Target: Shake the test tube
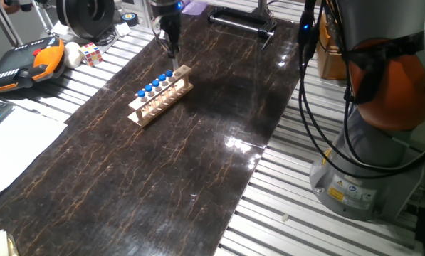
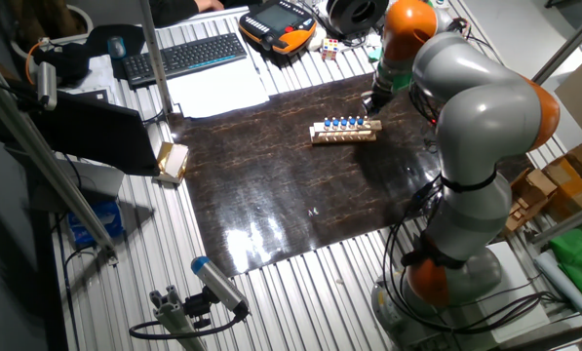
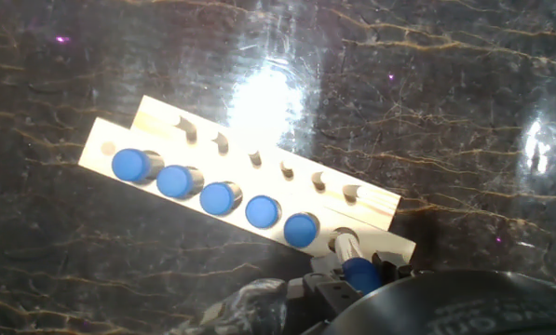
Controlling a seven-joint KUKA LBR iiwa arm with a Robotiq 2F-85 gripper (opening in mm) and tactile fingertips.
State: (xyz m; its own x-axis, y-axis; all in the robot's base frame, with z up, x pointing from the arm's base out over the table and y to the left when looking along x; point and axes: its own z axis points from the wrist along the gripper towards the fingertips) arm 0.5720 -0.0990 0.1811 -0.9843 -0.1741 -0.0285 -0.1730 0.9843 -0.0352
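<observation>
A light wooden rack point(image 3: 371, 207) lies on the dark marbled table and holds a row of clear test tubes with blue caps point(image 3: 219, 197). It also shows in one fixed view point(image 1: 161, 94) and in the other fixed view point(image 2: 343, 133). My gripper point(image 3: 357, 279) is at the rack's end. Its fingers close round the blue cap of the last test tube point(image 3: 349, 259), which stands a little higher than the others over the end hole. In one fixed view my gripper point(image 1: 173, 51) hangs just above the rack's far end.
The robot base point(image 1: 372, 128) stands at the right of the table. A teach pendant point(image 1: 23, 62), a Rubik's cube point(image 1: 91, 53) and a keyboard point(image 2: 188, 54) lie beyond the mat. A small wooden box point(image 2: 172, 161) sits at the mat's edge.
</observation>
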